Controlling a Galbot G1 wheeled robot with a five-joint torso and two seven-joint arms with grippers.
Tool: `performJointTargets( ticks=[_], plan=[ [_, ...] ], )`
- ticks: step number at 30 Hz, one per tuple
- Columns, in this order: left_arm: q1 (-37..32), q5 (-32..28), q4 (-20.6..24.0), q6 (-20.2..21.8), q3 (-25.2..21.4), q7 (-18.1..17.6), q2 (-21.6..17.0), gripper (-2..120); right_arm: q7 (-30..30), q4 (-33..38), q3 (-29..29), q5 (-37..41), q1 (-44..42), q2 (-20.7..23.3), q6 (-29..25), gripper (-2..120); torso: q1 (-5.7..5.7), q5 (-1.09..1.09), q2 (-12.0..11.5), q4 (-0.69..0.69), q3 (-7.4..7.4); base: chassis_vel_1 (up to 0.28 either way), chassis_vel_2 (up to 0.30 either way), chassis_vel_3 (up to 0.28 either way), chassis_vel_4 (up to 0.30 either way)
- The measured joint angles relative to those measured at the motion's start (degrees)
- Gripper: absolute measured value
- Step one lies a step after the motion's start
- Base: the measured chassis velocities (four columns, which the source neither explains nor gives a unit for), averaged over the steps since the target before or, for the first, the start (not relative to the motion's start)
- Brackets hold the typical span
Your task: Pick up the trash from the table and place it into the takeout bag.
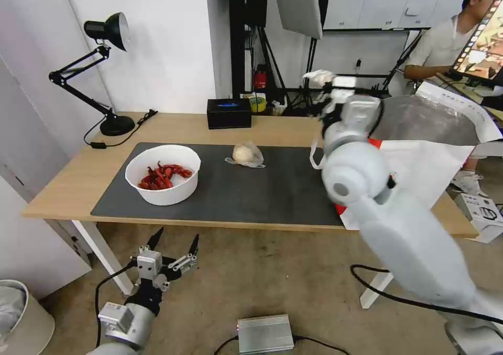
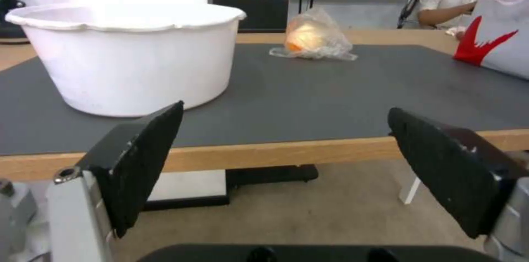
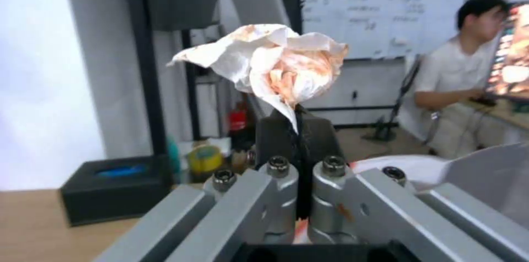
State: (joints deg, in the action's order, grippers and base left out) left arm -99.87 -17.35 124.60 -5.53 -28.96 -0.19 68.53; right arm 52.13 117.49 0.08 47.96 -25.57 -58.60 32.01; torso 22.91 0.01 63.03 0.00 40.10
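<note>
My right gripper [image 3: 297,123] is shut on a crumpled white tissue [image 3: 270,61] with orange stains, held high in the air; in the head view the tissue [image 1: 317,77] hangs above the table's back edge, left of the takeout bag [image 1: 424,161], whose foil-lined mouth gapes open. A white bowl of red shells [image 1: 163,174] stands on the left of the dark mat [image 1: 251,192]. The clear bag with a beige lump [image 1: 245,154] lies mid-mat. My left gripper [image 1: 175,247] is open, below and in front of the table edge, facing the bowl [image 2: 129,55].
A black rectangular box [image 1: 229,113] sits at the table's back edge, a black desk lamp [image 1: 107,72] at the back left. A silver box [image 1: 264,334] lies on the floor. A bin [image 1: 21,318] stands at the lower left. Stands and cables crowd the room behind.
</note>
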Motion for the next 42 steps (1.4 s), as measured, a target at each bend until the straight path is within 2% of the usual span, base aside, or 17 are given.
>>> performJointTargets(
  ticks=[6, 11, 19, 36, 38, 39, 41, 42],
  plan=[
    [-0.22, 0.43, 0.13, 0.0, 0.41, 0.02, 0.46, 100, -0.95, 1.39, 3.47, 0.73, -2.43, 3.81, 0.01, 0, 0.0, 0.0, 0.0, 0.0, 0.0, 0.0, 0.0, 0.0, 0.0],
    [-0.28, 0.53, 0.14, -0.24, 0.47, 0.71, 0.47, 100, -1.27, 1.8, 6.82, 4.36, -4.28, 5.8, 0.07, 0, 0.0, 0.01, 0.0, -0.01, 0.0, 0.0, 0.0, 0.0, 0.0],
    [-0.05, 0.53, 0.15, -0.39, 0.81, 0.91, 0.33, 100, -0.3, 1.76, 9.1, 8.05, -5.41, 7.88, 0.31, 0, 0.0, 0.0, 0.0, 0.0, 0.0, 0.0, 0.0, 0.0, 0.0],
    [1.05, 0.88, -0.74, -0.36, 2.08, 1.02, 0.37, 100, 2.53, 3.69, 11.24, 10.18, -10.82, 7.83, 0.32, 0, 0.0, -0.01, 0.0, 0.0, 0.0, 0.0, 0.0, 0.0, 0.0],
    [1.07, 0.83, -0.75, -0.34, 2.04, 1.02, 0.28, 100, 2.85, 3.98, 11.37, 10.31, -11.43, 7.66, 0.29, 10, 0.01, -0.01, 0.0, 0.0, 0.0, 0.0, 0.0, 0.0, 0.0],
    [1.07, 0.83, -0.75, -0.34, 2.04, 1.02, 0.28, 100, 2.85, 3.98, 11.37, 10.31, -11.43, 7.66, 0.29, 10, 0.01, -0.01, 0.0, 0.0, 0.0, 0.0, 0.0, 0.0, 0.0],
    [1.08, 0.72, -0.74, -0.33, 1.91, 1.02, 0.18, 100, 3.02, 4.37, 11.51, 10.8, -11.59, 7.56, 0.26, 21, 0.0, -0.01, 0.0, 0.0, 0.0, 0.0, 0.0, 0.0, 0.0],
    [1.08, 0.72, -0.74, -0.33, 1.91, 1.02, 0.18, 100, 3.02, 4.37, 11.51, 10.8, -11.59, 7.56, 0.26, 21, 0.0, -0.01, 0.0, 0.0, 0.0, 0.0, 0.0, 0.0, 0.0]
  ],
)
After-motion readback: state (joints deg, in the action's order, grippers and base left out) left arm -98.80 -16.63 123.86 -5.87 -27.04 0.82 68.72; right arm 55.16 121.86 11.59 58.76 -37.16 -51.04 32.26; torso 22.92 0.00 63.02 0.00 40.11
